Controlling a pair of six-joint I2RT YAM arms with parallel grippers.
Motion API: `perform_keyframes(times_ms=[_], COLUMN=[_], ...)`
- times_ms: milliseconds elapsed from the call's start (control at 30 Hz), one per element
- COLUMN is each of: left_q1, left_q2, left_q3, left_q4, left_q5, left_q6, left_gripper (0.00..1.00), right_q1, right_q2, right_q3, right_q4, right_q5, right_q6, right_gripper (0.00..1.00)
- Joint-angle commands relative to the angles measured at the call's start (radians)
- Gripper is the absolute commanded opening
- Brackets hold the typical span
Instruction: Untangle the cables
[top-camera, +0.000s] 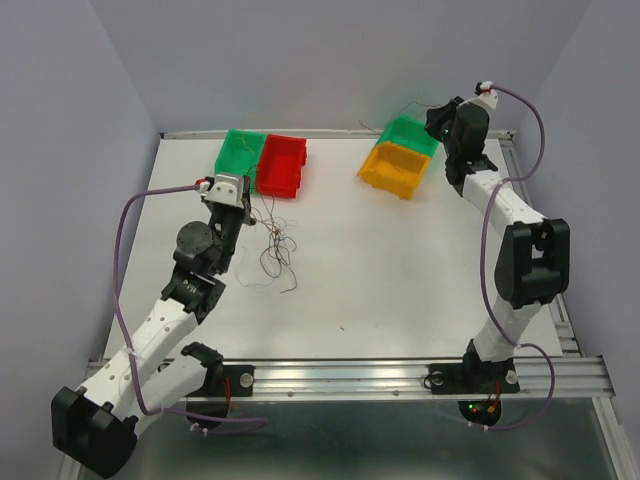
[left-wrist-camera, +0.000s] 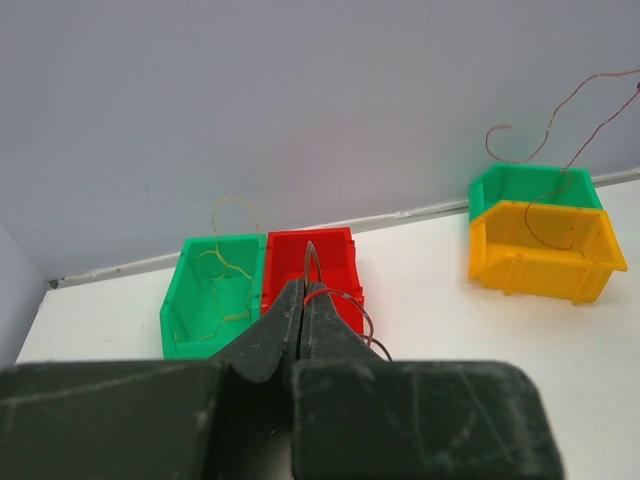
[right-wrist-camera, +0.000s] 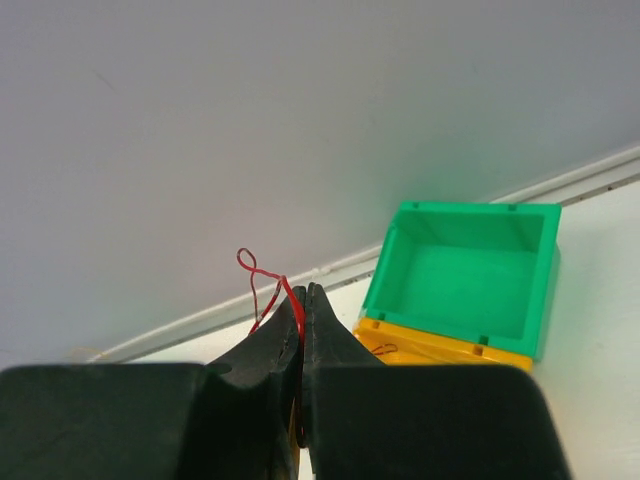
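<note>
Two pinches | left gripper (left-wrist-camera: 306, 285) holds dark strand (left-wrist-camera: 342, 292) | right gripper (right-wrist-camera: 303, 300) holds red strand (right-wrist-camera: 270, 274), far table edge (top-camera: 330, 135)

The green bin (left-wrist-camera: 178, 300), red bin (left-wrist-camera: 335, 250) and yellow bin (left-wrist-camera: 545, 265) are glossy plastic, the table (top-camera: 400, 270) matt white, the cables (top-camera: 275, 250) fine wire, the left gripper (left-wrist-camera: 308, 255) scuffed matt black

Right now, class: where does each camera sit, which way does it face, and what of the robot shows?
Top external: above and behind the robot, looking down on the table; left arm and right arm show.
Left wrist: raised over the table, facing the red bin; shut left hand pinching a dark red cable.
Right wrist: raised, facing outward over the green bin and yellow bin; shut right hand pinching a bright red cable.
Shared: all three show that yellow bin.
</note>
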Motion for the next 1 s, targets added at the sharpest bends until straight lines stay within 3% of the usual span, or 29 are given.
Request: perform_keyframes(times_ms=[0, 233, 600, 967], left_q1=[0.002, 0.002, 0.002, 0.0], left_q2=[-0.016, -0.027, -0.024, -0.021], left_q3=[0.005, 0.004, 0.005, 0.008], left_q4=[0.061, 0.059, 0.059, 0.056], left_q5=[0.008, 0.011, 0.008, 0.008], left_q6=[0.0, -0.001, 0.0, -0.003], left_gripper=[0.01, 0.01, 0.01, 0.01], right_q1=[-0.024, -0.026, -0.024, -0.009], right_q2=[0.017, 0.049, 0.157, 0.152], right_q3=[0.0, -0.117, -0.014, 0.024], right_q4=[0.066, 0.045, -0.193, -0.305], right_q5=[-0.044, -0.012, 0.096, 0.219], right_q6=[0.014, 0.022, -0.059, -0.122], right_gripper=[0.0, 0.01, 0.01, 0.01])
